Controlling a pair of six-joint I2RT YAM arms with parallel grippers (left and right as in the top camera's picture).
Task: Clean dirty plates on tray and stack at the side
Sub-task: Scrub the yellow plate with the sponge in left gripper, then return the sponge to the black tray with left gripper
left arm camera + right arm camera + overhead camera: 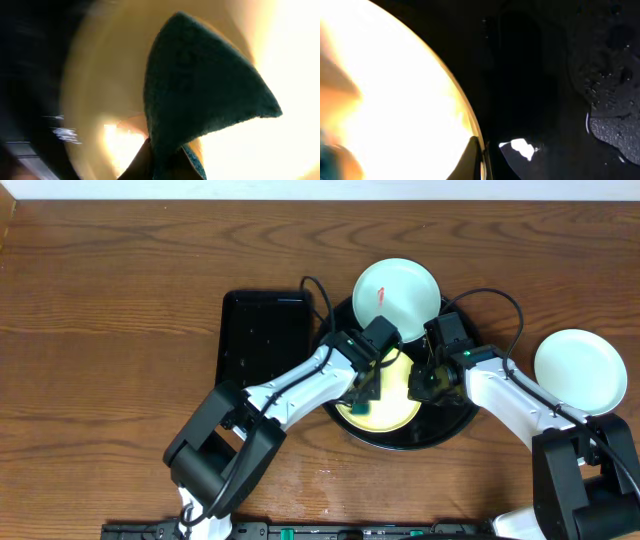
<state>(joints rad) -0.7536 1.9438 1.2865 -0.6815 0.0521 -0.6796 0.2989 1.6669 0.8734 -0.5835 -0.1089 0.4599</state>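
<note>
No readable text, labels or numbers anywhere.

Brown wood-grain table, pale strip along its far edge, soft even light.

Overhead sharp, evenly lit, faint sheen on tabletop. Left wrist: motion blur, green pad soft, glare at right. Right wrist: yellow plate blown out white, tray near black.

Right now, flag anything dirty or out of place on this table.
The pale mint round plate at the far edge of the glossy black round tray carries a red smear and seems to overhang the rim. Nothing else stands out.
</note>
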